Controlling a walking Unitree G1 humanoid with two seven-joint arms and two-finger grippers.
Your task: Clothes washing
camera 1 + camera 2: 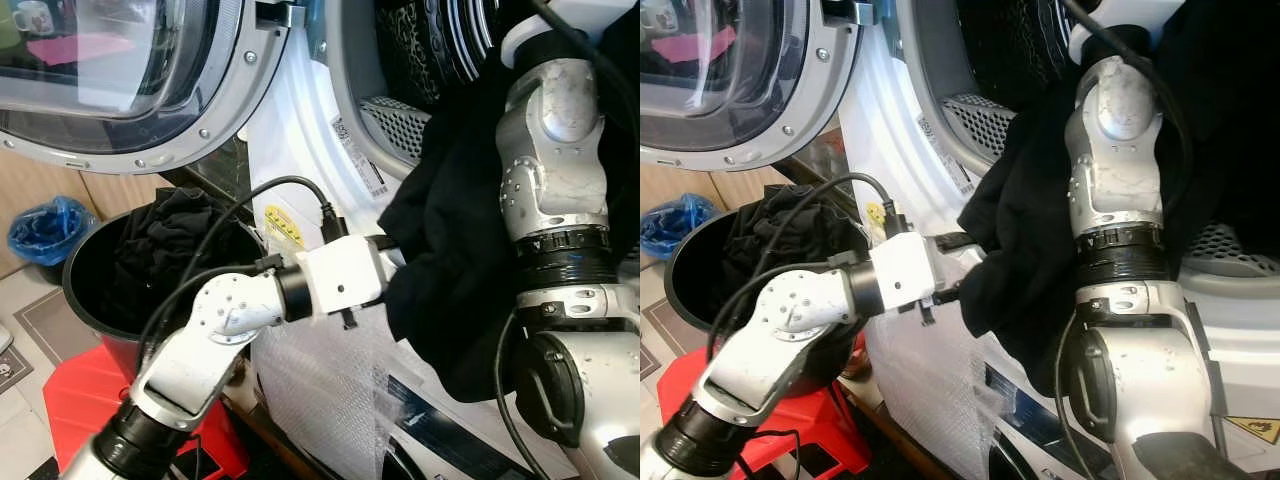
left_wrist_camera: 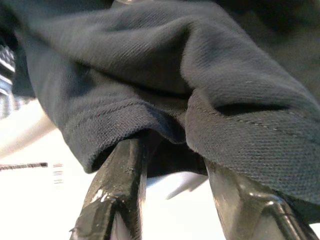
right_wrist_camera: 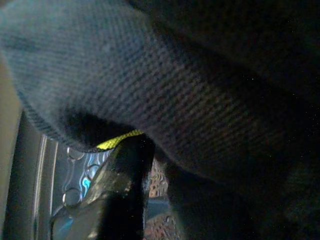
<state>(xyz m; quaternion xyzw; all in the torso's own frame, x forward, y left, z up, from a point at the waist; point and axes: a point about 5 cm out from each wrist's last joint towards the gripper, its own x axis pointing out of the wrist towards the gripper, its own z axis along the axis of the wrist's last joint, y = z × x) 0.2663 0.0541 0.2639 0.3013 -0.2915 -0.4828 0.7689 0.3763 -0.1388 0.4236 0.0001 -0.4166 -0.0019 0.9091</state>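
Left gripper (image 2: 167,165) is poking its spread-open jaws under the hem of the shirt (image 1: 470,250), cloth draping over both fingers (image 2: 120,185). Right gripper is buried in that shirt at the washer (image 1: 345,130) mouth, can't tell its jaws.

Dark knitted cloth (image 3: 165,95) hangs close to the camera and covers most of the picture. Its weave is coarse and ribbed, bluish grey where light falls on it and nearly black in the folds and along one side. A rounded fold of the cloth droops over a black finger (image 3: 120,195), which rises from the near edge and meets the cloth at its tip. The finger is glossy, with pale glints along its side. A thin yellow strip (image 3: 119,139) sits right where the finger's tip touches the cloth. Behind the finger lies shiny metal (image 3: 75,190) stamped with round dimples, with blurred blue reflections.
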